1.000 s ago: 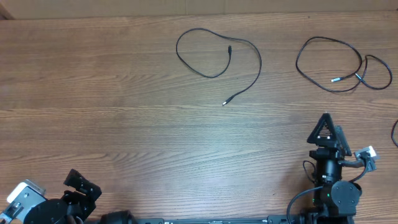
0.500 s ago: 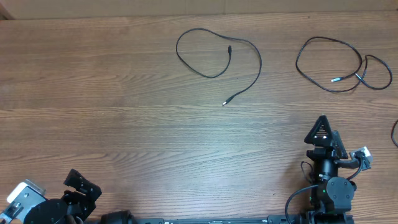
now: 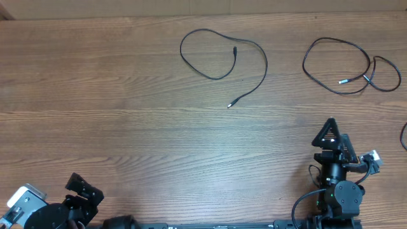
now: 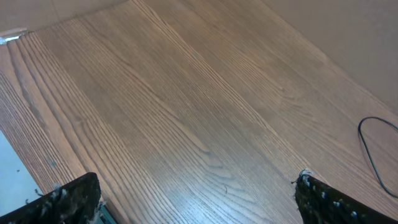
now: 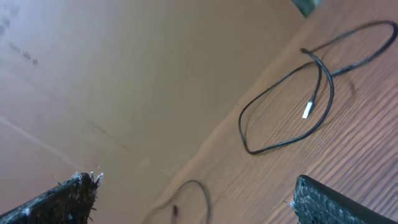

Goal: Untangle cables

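Two black cables lie apart on the wooden table. One cable [image 3: 265,67] makes a loose open loop at the top centre, its plugs free. The other cable [image 3: 304,63] lies looped at the top right and crosses itself near one end. My right gripper [image 3: 330,127] stands open below that second cable, well short of it. In the right wrist view the right gripper [image 5: 199,202] faces this cable's silvery plug [image 5: 306,112], with the first cable [image 5: 203,190] faint beyond. My left gripper [image 3: 82,187] is open at the near left corner, far from both. In its wrist view the left gripper [image 4: 199,205] holds nothing, and a cable's curve [image 4: 370,146] shows at right.
A brown cardboard wall [image 5: 124,74] runs along the table's far edge. A short black cord curve [image 3: 403,137] shows at the right border of the overhead view. The table's left edge [image 4: 12,149] lies close to my left gripper.
My right arm has drawn back a little toward the near edge and slightly left. Both cables and the left arm have stayed put.
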